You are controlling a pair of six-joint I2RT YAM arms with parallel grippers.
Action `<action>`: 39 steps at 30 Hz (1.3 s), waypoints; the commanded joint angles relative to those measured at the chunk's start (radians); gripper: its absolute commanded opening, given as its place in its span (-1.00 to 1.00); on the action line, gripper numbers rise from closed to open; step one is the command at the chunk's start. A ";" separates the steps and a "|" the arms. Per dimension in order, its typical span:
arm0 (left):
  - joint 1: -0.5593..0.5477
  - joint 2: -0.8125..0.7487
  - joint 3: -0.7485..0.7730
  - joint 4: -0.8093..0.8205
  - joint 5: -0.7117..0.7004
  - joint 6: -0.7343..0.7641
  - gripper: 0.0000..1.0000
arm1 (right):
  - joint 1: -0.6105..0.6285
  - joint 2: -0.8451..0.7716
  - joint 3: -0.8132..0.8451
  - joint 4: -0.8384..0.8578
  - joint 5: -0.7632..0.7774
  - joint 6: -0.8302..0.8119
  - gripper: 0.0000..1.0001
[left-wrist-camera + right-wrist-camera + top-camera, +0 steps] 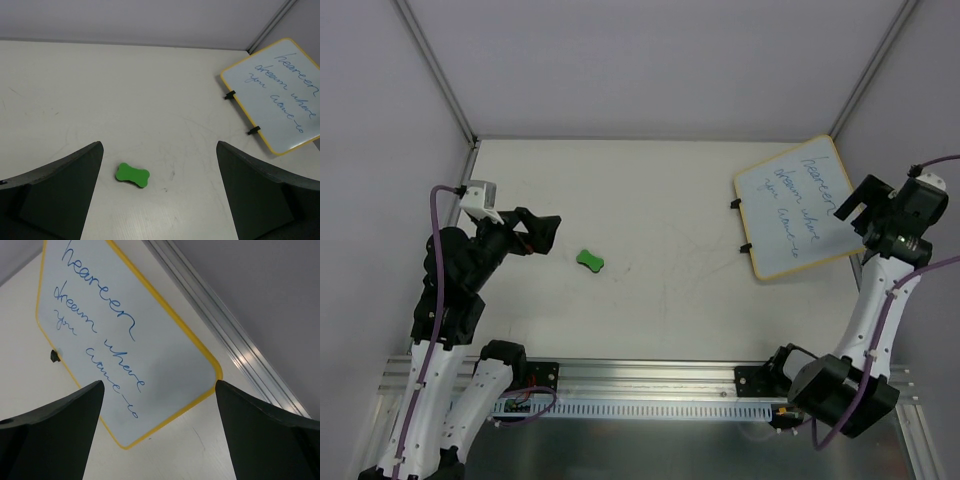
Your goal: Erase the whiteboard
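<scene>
The whiteboard lies flat at the back right of the table, yellow-framed, with blue handwriting and two black feet on its left edge. It also shows in the left wrist view and the right wrist view. A small green bone-shaped eraser lies on the table left of centre, also in the left wrist view. My left gripper is open and empty, hovering just left of the eraser. My right gripper is open and empty, above the whiteboard's near right corner.
The white table is enclosed by grey walls with metal frame posts. An aluminium rail runs along the near edge between the arm bases. A metal rail borders the table right beside the whiteboard.
</scene>
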 commanded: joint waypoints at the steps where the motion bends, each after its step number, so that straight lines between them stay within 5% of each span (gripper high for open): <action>1: -0.017 0.010 0.014 0.018 -0.027 0.010 0.97 | 0.151 -0.033 0.042 -0.021 0.234 -0.001 0.98; 6: -0.025 0.040 0.031 0.018 -0.071 -0.017 0.98 | 0.551 0.010 0.002 -0.068 0.617 0.110 0.98; 10: -0.028 0.067 0.036 0.018 -0.087 -0.059 0.97 | 0.805 0.135 0.002 -0.168 0.908 0.388 0.98; 13: -0.026 0.092 0.034 0.018 -0.099 -0.077 0.98 | 0.922 0.257 0.078 -0.334 0.975 0.671 0.93; 14: -0.028 0.095 0.034 0.018 -0.105 -0.082 0.97 | 0.940 0.347 0.105 -0.388 0.977 0.833 0.89; 21: -0.029 0.112 0.030 0.017 -0.093 -0.099 0.97 | 1.003 0.633 0.248 -0.549 0.929 1.207 0.47; 39: -0.029 0.067 -0.019 -0.002 -0.047 -0.139 0.97 | 0.976 0.858 0.298 -0.497 0.848 1.367 0.12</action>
